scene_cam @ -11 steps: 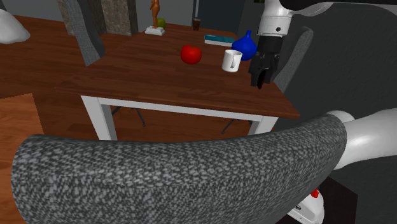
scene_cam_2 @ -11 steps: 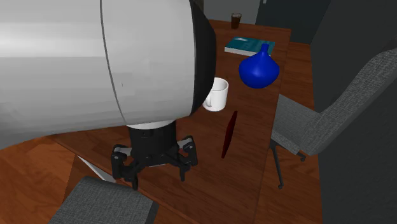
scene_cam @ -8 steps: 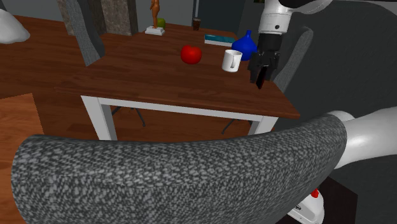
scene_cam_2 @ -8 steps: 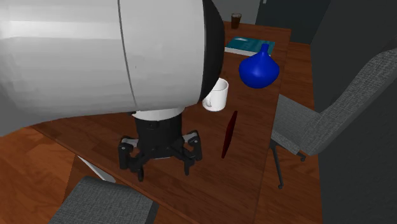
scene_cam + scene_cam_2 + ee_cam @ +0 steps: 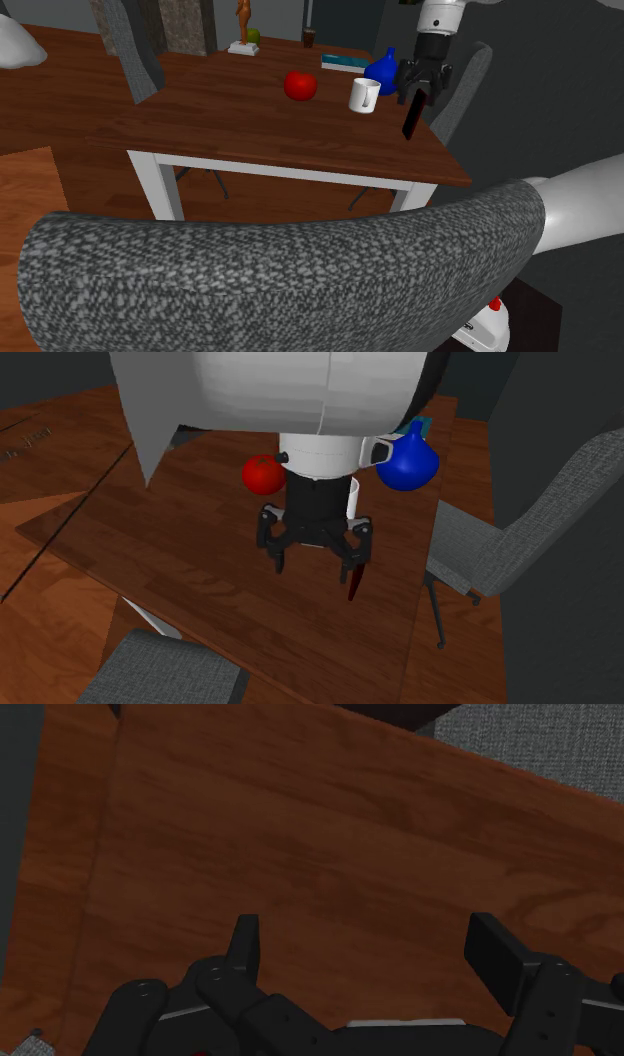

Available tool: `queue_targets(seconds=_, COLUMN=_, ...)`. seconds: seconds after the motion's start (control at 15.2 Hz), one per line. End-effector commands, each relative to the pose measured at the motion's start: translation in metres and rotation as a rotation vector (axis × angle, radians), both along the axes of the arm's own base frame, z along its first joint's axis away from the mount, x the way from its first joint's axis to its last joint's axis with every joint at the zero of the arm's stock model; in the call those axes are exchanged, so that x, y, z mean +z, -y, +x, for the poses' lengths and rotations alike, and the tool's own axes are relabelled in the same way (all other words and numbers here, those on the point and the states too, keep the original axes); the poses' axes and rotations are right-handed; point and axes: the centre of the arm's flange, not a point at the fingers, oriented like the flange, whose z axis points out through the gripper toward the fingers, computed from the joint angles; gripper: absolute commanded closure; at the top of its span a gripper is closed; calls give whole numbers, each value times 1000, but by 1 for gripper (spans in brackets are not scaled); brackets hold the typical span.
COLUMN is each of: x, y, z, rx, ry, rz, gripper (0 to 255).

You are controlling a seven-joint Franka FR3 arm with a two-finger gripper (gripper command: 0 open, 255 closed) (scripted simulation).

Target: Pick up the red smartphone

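Smartphone [image 5: 353, 586] appears as a thin dark-red sliver seen edge-on, tilted, with its lower end at the wooden surface [image 5: 200, 552]. Its faces, and any marking on them, cannot be made out. In the second exterior view one finger of the claw [image 5: 313, 567] covers the upper part of the smartphone, so contact between the two cannot be determined. In the shoulder view the smartphone reads nearly black and sits just below the claw. The claw's fingers [image 5: 245, 942] stand apart, with bare wood grain between them in the wrist view.

A white mug [image 5: 352, 497] stands just behind the claw, largely hidden by the wrist. A blue vase [image 5: 408, 464] stands beyond the claw, near the mug. A red round fruit [image 5: 262, 474] lies behind the claw on the opposite side. A large white arm link [image 5: 280, 392] cuts off the upper part of the second exterior view. A grey woven chair back [image 5: 280, 280] hides the foreground of the shoulder view.
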Motion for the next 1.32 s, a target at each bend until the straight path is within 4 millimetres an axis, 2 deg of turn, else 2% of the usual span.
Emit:
queue_targets(seconds=0.0, x=10, y=26, z=2, rx=-94, ry=-1, rz=-16, gripper=0)
queue_targets(seconds=0.26, x=28, y=74, z=1, rx=-276, ry=-1, rz=-48, gripper=0)
queue_targets(seconds=0.33, x=30, y=78, z=0, rx=-295, ry=-1, rz=-51, gripper=0)
queue_targets(seconds=0.79, x=-10, y=78, z=0, rx=-295, ry=-1, rz=-51, gripper=0)
queue_targets(seconds=0.92, x=-10, y=78, z=0, rx=-295, ry=-1, rz=-51, gripper=0)
queue_targets(seconds=0.99, x=-10, y=78, z=0, rx=-295, ry=-1, rz=-51, gripper=255)
queue_targets(seconds=1.25, x=-10, y=79, z=0, rx=-295, ry=-1, rz=-51, gripper=255)
